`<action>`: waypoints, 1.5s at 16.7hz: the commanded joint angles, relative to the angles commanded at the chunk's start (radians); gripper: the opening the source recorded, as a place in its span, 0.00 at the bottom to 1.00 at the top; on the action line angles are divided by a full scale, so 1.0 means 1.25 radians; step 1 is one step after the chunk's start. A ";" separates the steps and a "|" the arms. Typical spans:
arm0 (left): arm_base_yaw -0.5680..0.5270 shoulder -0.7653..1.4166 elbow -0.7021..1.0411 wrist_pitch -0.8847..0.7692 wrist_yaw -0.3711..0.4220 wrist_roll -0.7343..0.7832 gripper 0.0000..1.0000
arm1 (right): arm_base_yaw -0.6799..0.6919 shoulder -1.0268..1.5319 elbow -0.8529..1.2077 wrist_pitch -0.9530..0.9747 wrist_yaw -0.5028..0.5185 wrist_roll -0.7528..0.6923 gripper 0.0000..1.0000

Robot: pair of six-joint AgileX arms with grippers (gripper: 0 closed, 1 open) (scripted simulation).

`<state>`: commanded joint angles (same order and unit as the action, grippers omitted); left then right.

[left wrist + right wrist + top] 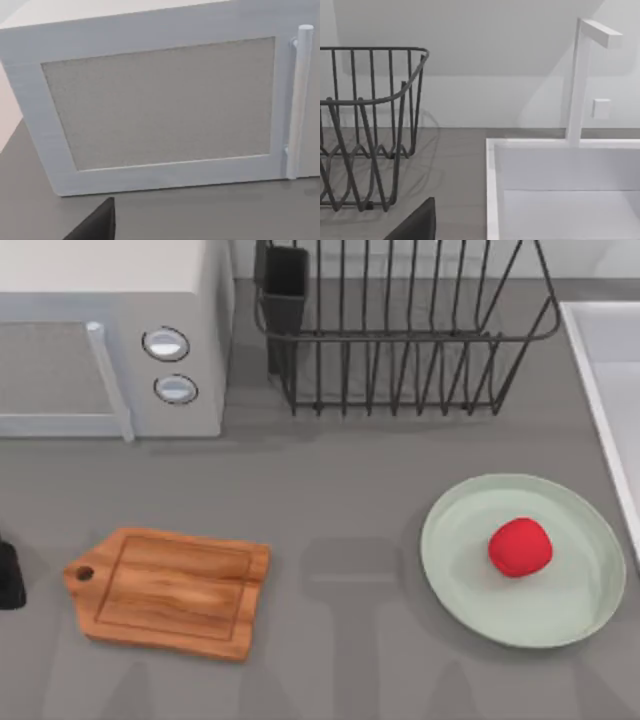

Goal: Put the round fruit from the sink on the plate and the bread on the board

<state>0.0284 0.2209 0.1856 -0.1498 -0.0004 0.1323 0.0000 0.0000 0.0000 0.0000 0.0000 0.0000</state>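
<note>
The plate (pixel 455 585) lies on the right part of the table (pixel 340 510), and the fruit (pixel 520 547) rests on it, about at the plate's middle and inside the rim. The sink (pixel 597 360) runs along the table's right edge, just beside the plate; the part of its basin in the right wrist view (pixel 570 210) holds nothing, and a white faucet (pixel 582 75) rises from its back rim. The board (pixel 170 592) lies flat at the left front with its handle and hole pointing left, and its top is bare. A black wire rack (pixel 400 330) stands at the back, centre to right, with a dark cup-like holder (pixel 285 290) at its left end; nothing sits among its bars. A white microwave (pixel 110 335) fills the back left corner, door shut, handle (pixel 299 100) upright, two round knobs (pixel 166 343) on its panel. No writing or labels can be read on anything. A black part of the left arm (pixel 10 575) shows at the table's left edge, just left of the board's handle and well apart from the fruit; whether either claw is released or clenched cannot be told. The right wrist view faces the rack and the sink, with a dark piece (pixel 415 225) low in it.
</note>
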 joint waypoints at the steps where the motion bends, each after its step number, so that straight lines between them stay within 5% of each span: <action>1: 0.006 0.059 0.044 -0.035 0.000 0.031 1.00 | 0.000 0.000 0.000 0.000 0.000 0.000 1.00; 15: 0.111 1.083 0.721 -0.606 -0.001 0.524 1.00 | 0.000 0.000 0.000 0.000 0.000 0.000 1.00; 25: 0.132 1.270 0.872 -0.711 0.000 0.623 1.00 | 0.000 0.000 0.000 0.000 0.000 0.000 1.00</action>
<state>0.1939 1.8086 1.2753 -1.0379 0.0001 0.9106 0.0000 0.0000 0.0000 0.0000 0.0000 0.0000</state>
